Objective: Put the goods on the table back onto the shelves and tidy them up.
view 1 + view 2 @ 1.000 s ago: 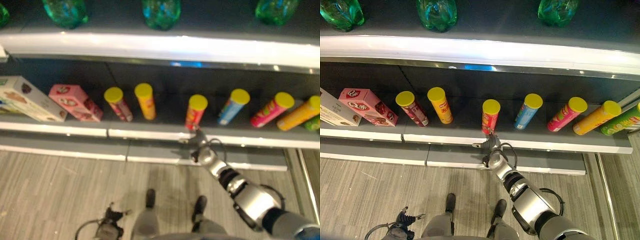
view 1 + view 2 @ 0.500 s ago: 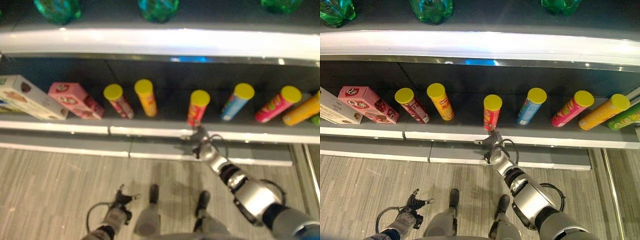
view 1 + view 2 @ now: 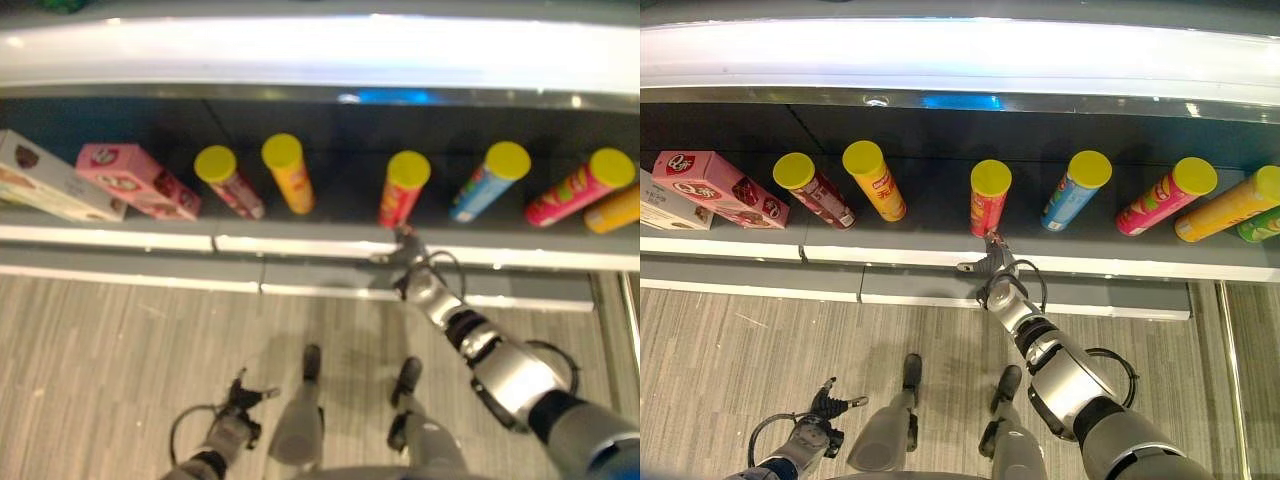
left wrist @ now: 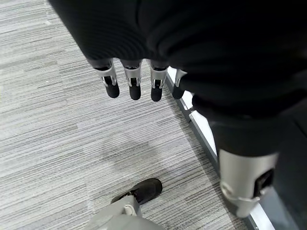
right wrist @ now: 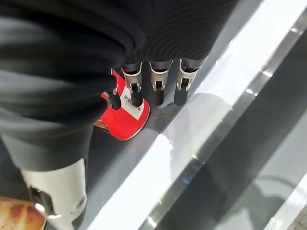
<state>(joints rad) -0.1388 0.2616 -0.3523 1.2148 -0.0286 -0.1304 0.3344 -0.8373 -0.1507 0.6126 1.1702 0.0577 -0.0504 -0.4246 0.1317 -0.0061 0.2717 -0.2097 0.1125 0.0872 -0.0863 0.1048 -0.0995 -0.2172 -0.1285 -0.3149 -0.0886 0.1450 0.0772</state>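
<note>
Right robot hand [image 3: 408,262] at red can [image 3: 402,190]

A bright white light strip [image 3: 960,55] glares along the shelf edge well above the right hand [image 3: 992,272], leaving the dark grey shelf recess [image 3: 940,130] behind it dim, while the left eye view looks softer and blurred than the right.

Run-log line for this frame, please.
right hand open at red can's base on shelf | left hand open, low, idle
</note>
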